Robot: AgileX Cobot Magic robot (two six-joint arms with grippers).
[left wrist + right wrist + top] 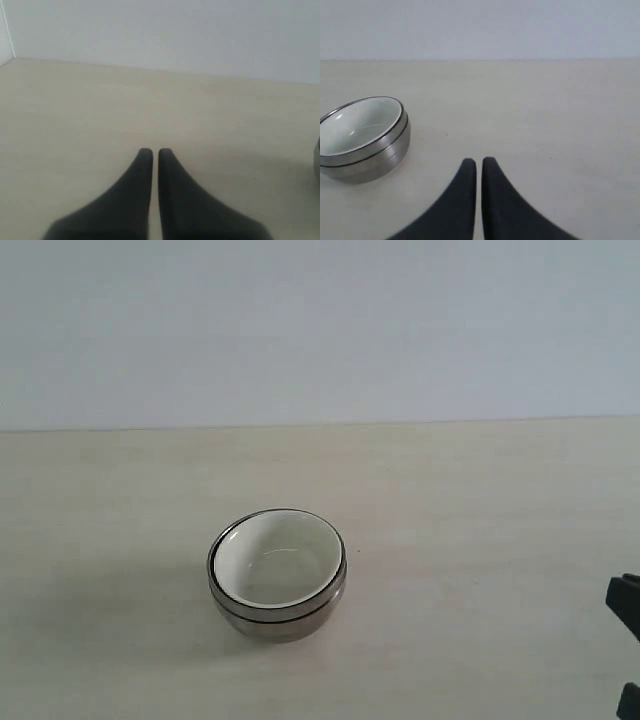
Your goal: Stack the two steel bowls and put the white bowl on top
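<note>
Bowls are sitting nested in one stack near the middle of the table. The white bowl is resting upright inside the steel bowls, with its rim lying about level with the metal rim around it. A thin dark line is running round the white rim. A second dark line is circling the metal lower down, splitting it into an upper band and a rounded lower body. The glossy white inside is catching a faint curved highlight. The stack is throwing a soft shadow onto the table, toward the left of the exterior view.

The right pincer is hovering over bare table, well apart from the stack. Its two dark fingers are drawn together with only a slit between the tips, and they are clamping nothing. In the exterior view a dark piece of the right arm is poking in at the lower right edge, far from the bowls.

The left pincer is likewise pressed together on nothing, pointing across empty table. In its wrist view only a sliver of the steel bowls is showing at the frame's edge.

Behind the table a plain pale grey wall is filling the background.
</note>
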